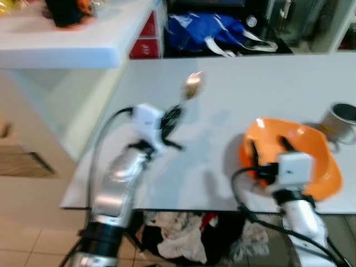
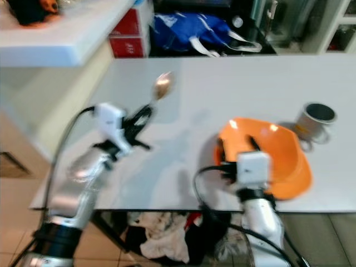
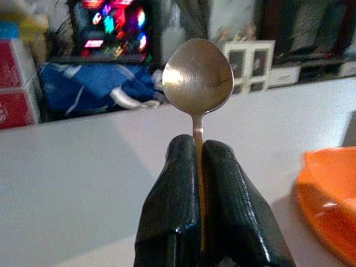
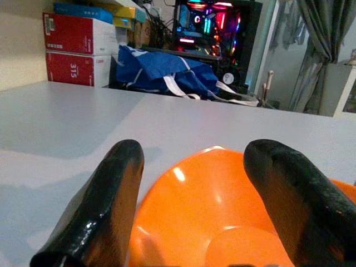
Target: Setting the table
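A metal spoon (image 3: 197,75) stands bowl-end up with its handle pinched between the fingers of my left gripper (image 3: 197,146), which is shut on it. That gripper (image 1: 172,119) hovers over the left middle of the white table (image 1: 250,83), the spoon (image 1: 193,84) pointing away from me. An orange bowl (image 1: 317,161) sits near the table's front right edge. My right gripper (image 1: 271,149) is open at the bowl's near rim, with the bowl (image 4: 222,211) showing between its two spread fingers. A whitish cup (image 1: 342,121) stands just right of the bowl.
A white counter (image 1: 72,50) juts in at the back left, higher than the table. Beyond the table lie a blue bag (image 1: 206,30) and red boxes (image 1: 146,41). Crumpled clothes (image 1: 183,233) are heaped under the table's front edge.
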You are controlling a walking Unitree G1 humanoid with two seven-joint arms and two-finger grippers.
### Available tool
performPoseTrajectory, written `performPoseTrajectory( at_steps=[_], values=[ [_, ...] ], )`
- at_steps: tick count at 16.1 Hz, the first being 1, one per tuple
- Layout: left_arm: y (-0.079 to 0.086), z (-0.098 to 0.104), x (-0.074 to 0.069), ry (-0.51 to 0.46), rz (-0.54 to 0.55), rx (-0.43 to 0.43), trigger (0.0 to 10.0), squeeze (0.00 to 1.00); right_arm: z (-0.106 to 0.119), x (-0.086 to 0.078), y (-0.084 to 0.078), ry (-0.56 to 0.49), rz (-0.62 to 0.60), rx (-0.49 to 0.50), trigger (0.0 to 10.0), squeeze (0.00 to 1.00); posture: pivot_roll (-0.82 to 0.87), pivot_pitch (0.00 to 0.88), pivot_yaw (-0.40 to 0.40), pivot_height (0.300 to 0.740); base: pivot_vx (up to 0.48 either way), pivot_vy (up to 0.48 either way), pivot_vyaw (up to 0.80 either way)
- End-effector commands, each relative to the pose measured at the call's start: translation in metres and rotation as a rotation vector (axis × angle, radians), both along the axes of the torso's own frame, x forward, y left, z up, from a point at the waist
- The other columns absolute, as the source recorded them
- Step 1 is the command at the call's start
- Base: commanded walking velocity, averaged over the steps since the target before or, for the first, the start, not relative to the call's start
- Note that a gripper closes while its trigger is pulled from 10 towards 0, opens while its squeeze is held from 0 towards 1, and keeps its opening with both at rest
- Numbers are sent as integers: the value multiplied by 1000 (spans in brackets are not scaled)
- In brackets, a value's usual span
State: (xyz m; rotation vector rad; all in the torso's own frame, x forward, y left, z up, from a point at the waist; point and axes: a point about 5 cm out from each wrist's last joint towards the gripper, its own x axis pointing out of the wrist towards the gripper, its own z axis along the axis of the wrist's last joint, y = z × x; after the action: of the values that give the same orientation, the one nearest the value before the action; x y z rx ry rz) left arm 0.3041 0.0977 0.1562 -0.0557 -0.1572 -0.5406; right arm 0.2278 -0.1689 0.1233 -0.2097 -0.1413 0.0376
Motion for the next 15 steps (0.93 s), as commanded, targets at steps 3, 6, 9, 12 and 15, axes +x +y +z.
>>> performPoseTrajectory(
  at_steps=[3,6,9,12,15],
  values=[
    [-7,7,-1,-33,-19,-5,0,0,4,0,-4,-15,-20,-14,10000,0,-128,17,83,740,0,0,-529],
    [-5,6,-1,-28,-4,-11,0,0,3,0,-3,-9,-14,-19,10000,0,-127,15,79,740,0,-151,0],
    [-4,4,-2,-14,6,-24,0,0,1,-1,-4,-3,-11,-22,10000,0,-129,11,78,740,0,-467,0],
    [-4,4,-1,-14,8,-22,0,0,0,-1,-5,0,-8,-26,10000,0,-127,3,78,740,0,-455,0],
    [-4,5,-1,-23,10,-17,0,0,-1,-2,-4,6,-4,-26,10000,0,-127,0,77,740,0,-437,0]
  ],
)
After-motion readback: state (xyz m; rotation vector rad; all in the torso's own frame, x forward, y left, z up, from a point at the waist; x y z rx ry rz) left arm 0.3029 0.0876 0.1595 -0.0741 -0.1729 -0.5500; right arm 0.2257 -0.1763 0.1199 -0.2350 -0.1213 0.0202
